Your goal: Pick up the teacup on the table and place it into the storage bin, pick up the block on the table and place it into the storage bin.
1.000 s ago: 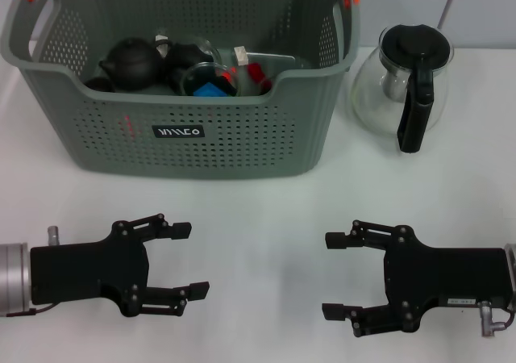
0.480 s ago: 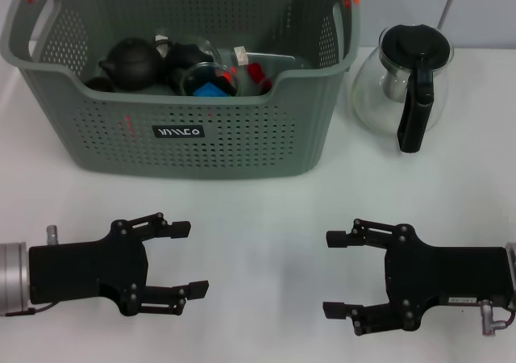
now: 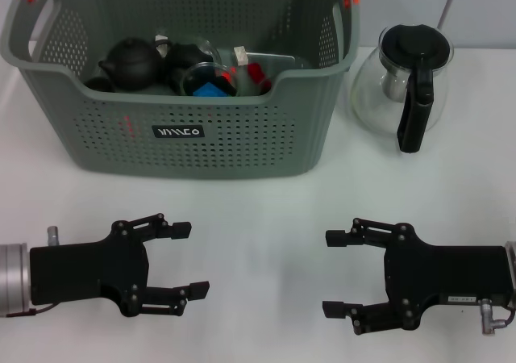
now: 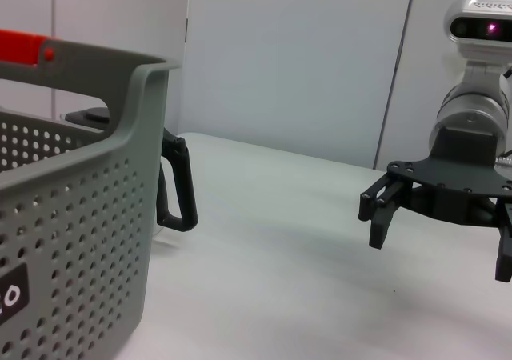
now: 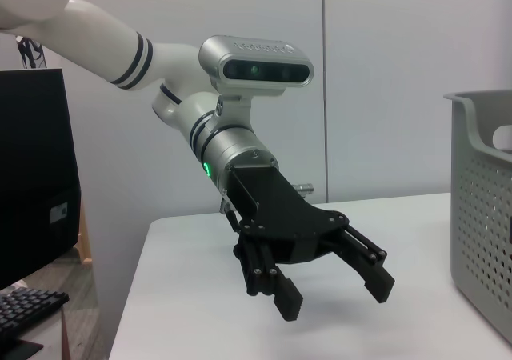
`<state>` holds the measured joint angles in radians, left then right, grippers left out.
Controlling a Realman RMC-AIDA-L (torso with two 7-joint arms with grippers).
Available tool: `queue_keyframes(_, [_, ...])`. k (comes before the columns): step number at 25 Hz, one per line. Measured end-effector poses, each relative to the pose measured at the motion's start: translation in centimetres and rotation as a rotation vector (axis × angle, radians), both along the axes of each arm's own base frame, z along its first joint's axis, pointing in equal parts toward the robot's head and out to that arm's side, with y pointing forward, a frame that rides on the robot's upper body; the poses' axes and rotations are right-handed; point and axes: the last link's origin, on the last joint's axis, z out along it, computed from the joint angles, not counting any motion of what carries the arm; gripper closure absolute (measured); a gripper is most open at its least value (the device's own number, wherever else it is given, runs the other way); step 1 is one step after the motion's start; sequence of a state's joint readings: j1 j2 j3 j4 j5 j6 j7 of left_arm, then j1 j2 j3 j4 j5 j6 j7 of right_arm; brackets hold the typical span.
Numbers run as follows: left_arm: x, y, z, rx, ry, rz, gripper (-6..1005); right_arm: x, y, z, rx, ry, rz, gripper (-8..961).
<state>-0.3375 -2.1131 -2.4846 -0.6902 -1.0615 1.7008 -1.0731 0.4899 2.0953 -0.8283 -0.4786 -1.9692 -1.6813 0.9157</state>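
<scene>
The grey perforated storage bin [image 3: 242,141] stands at the back left of the white table [image 3: 258,218]. Inside it lie a clear glass teacup [image 3: 196,73] and a blue block [image 3: 211,89], among dark teapots and red pieces. No teacup or block shows on the table itself. My left gripper [image 3: 191,258] hovers open near the front left, with nothing between its fingers. Opposite it at the front right, my right gripper [image 3: 330,273] is open and holds nothing. The right wrist view shows the left gripper [image 5: 334,298] open, and the left wrist view shows the right gripper [image 4: 438,246] open.
A glass coffee pot [image 3: 403,77] with a black lid and handle stands to the right of the bin. Its handle [image 4: 178,186] shows behind the bin wall [image 4: 72,216] in the left wrist view. The bin's end wall [image 5: 484,216] is in the right wrist view.
</scene>
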Motion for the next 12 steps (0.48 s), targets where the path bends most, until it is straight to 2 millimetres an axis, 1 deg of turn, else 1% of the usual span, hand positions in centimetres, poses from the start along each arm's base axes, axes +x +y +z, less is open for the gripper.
queue_keyframes(12, [0.06,-0.05,0.0,-0.003,-0.006,0.003,94,0.11,-0.1,-0.01,-0.001,-0.001,-0.003,39])
